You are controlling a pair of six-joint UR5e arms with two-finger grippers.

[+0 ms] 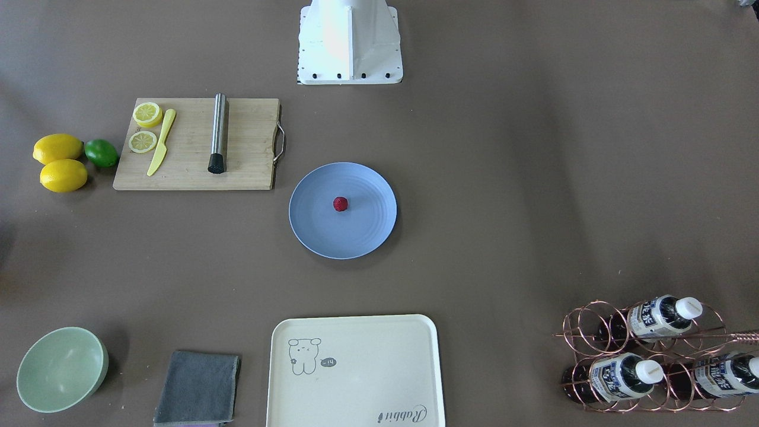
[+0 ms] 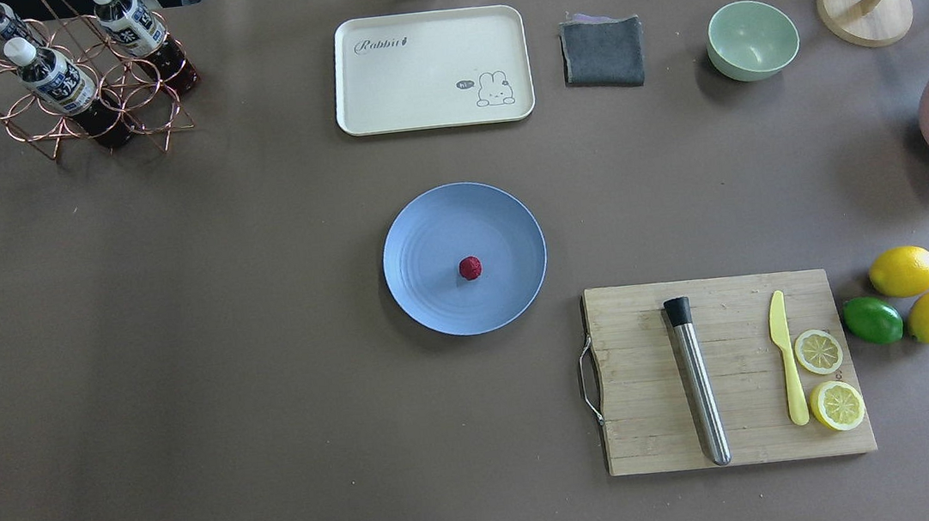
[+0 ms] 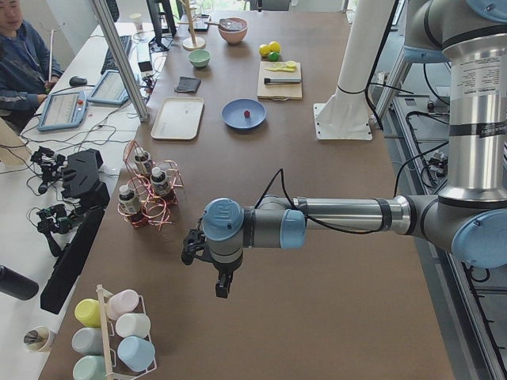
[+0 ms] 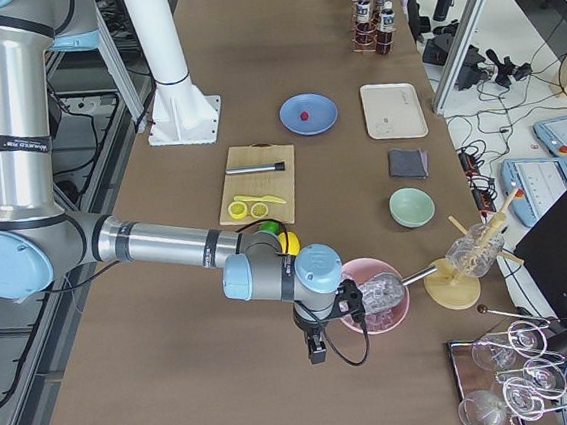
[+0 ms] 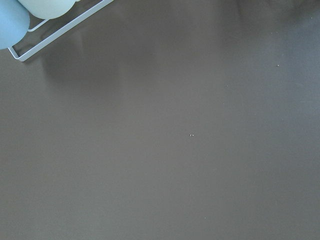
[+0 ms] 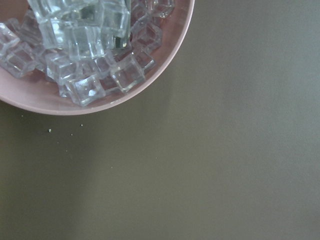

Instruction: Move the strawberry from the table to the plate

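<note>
The dark-red strawberry [image 1: 340, 204] [image 2: 470, 268] lies near the middle of the round light blue plate [image 1: 367, 237] [image 2: 426, 221], which rests on the brown table [image 1: 504, 178]. No gripper is near them. My left gripper [image 3: 223, 289] hangs over bare table at the table's left end, beside a rack of cups; it shows only in the exterior left view, so I cannot tell its state. My right gripper [image 4: 317, 355] hangs at the right end, next to a pink bowl of ice cubes [image 6: 90, 60]. I cannot tell its state either.
A wooden cutting board [image 2: 726, 371] carries a metal muddler, a yellow knife and lemon slices; two lemons and a lime [image 2: 872, 319] lie beside it. Along the far side stand a cream tray [image 2: 431, 70], grey cloth, green bowl [image 2: 752, 39] and bottle rack [image 2: 78, 77]. A person sits at a desk [image 3: 20, 63].
</note>
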